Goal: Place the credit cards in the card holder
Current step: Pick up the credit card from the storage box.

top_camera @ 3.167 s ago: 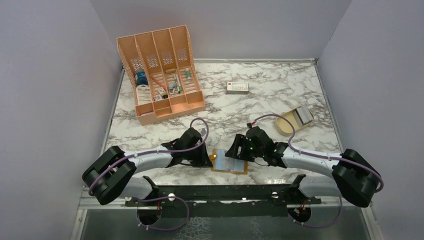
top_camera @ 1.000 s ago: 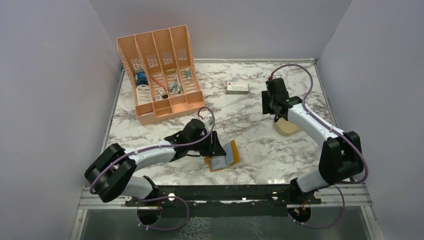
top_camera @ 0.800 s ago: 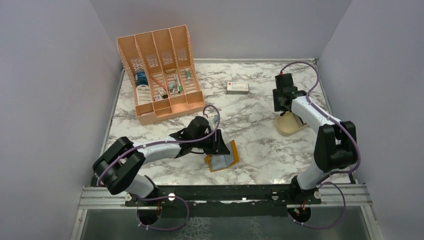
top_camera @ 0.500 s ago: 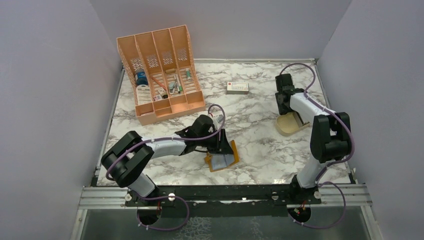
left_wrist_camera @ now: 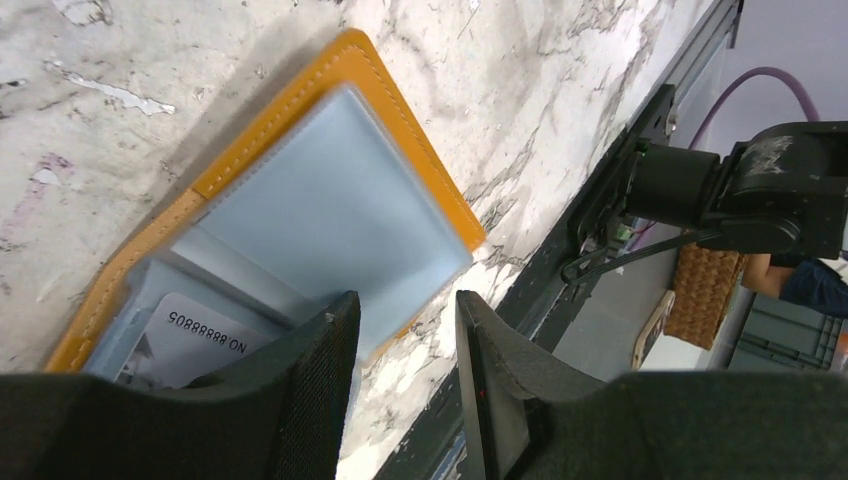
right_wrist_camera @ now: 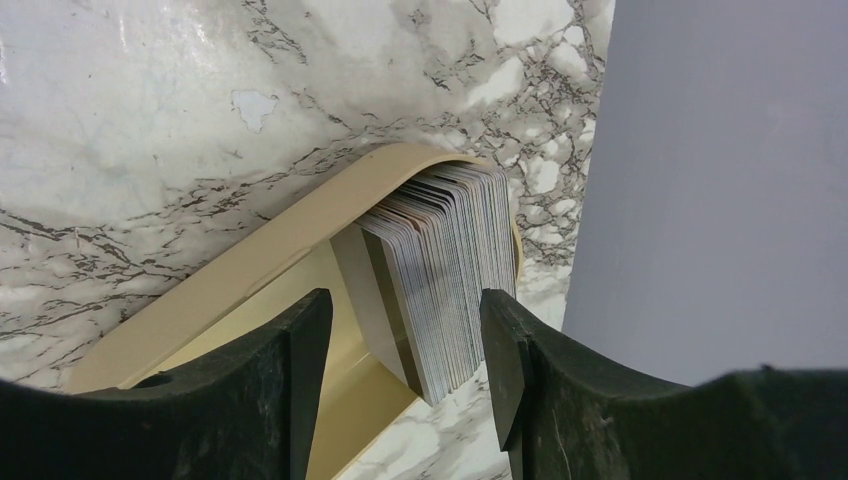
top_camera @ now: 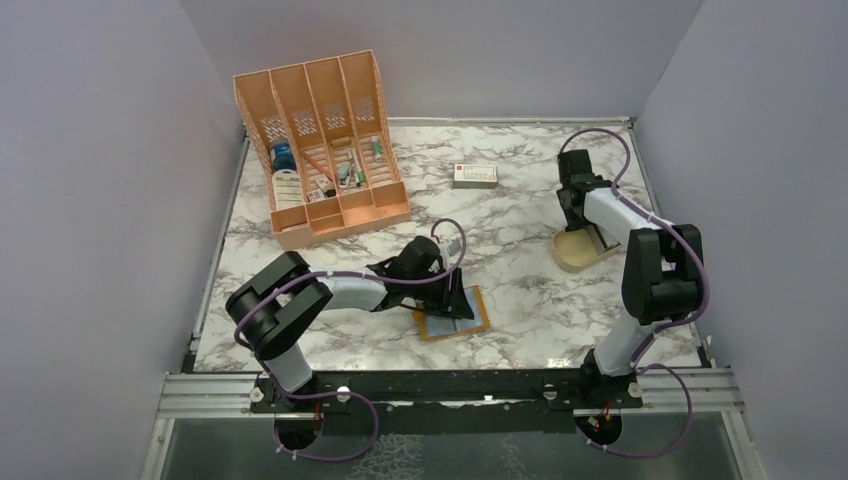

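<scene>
Right arm has moved to the card stack, holder laid flat open, pick-up looks next.
Cards point(right_wrist_camera: 440, 265) stand on edge in the dish point(right_wrist_camera: 230, 290), directly between the right fingers point(right_wrist_camera: 255, 400), which gape wide either side with nothing held; that arm has swung here from the holder. Holder point(left_wrist_camera: 330, 200) lies open on the counter point(left_wrist_camera: 120, 60), partly under the left fingers point(left_wrist_camera: 300, 400). Its flap, raised a moment ago, is down. Those fingers are part open over its near edge, nothing seen clamped. A pocketed card point(left_wrist_camera: 195, 330) shows already. Next call: close on one card.
</scene>
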Available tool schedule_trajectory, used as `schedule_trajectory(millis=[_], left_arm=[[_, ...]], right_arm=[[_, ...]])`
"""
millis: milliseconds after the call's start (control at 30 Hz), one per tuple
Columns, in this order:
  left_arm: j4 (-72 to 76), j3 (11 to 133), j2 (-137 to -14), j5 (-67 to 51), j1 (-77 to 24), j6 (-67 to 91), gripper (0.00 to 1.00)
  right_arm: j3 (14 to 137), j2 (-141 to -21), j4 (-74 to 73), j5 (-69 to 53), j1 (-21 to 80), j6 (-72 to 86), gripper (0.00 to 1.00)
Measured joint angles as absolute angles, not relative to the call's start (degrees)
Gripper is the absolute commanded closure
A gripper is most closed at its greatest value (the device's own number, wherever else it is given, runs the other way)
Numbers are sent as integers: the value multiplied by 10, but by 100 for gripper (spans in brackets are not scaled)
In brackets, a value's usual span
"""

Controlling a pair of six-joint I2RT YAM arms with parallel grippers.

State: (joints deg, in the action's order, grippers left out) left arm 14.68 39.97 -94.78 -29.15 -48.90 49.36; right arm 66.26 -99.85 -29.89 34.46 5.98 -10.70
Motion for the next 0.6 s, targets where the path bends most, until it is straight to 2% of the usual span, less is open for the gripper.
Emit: schedule_trajectory(millis=[600], left_arm=[[150,402,-954,-291,-497,493,58]], right_arm=[[655,-1005,-272,344,41,-128,53]])
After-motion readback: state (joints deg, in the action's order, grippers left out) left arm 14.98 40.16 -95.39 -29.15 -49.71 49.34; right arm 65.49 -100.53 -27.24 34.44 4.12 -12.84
